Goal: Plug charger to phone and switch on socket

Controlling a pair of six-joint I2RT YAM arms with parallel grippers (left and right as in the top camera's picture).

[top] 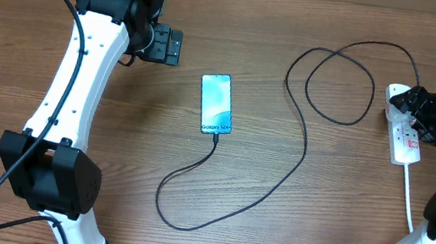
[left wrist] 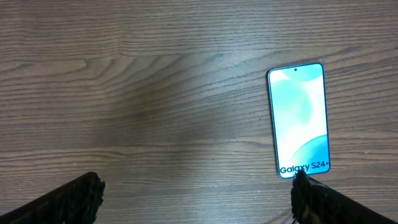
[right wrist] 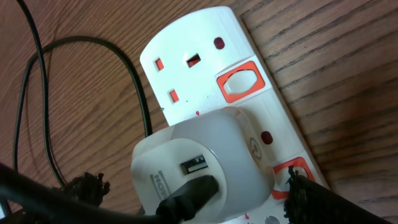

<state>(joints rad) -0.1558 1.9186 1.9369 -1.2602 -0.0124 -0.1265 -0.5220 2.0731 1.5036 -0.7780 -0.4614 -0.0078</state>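
Note:
The phone [top: 216, 104] lies flat mid-table with its teal "Galaxy" screen up, and also shows in the left wrist view [left wrist: 298, 120]. The charger cable [top: 281, 181] meets the phone's bottom edge, loops over the table and runs to the socket [top: 405, 135]. Its black plug [right wrist: 193, 194] sits in a white adapter [right wrist: 205, 158] on the socket [right wrist: 199, 43]. My right gripper [right wrist: 194, 183] is open and straddles the adapter; one fingertip [right wrist: 301, 186] lies over a red switch [right wrist: 287, 169]. My left gripper [top: 169, 45] [left wrist: 198, 190] hangs open left of the phone, holding nothing.
A second red switch [right wrist: 240, 79] sits beside the socket's free outlet. The socket's white cord [top: 409, 196] runs toward the table's front right. Bare wood lies between the left gripper's fingers.

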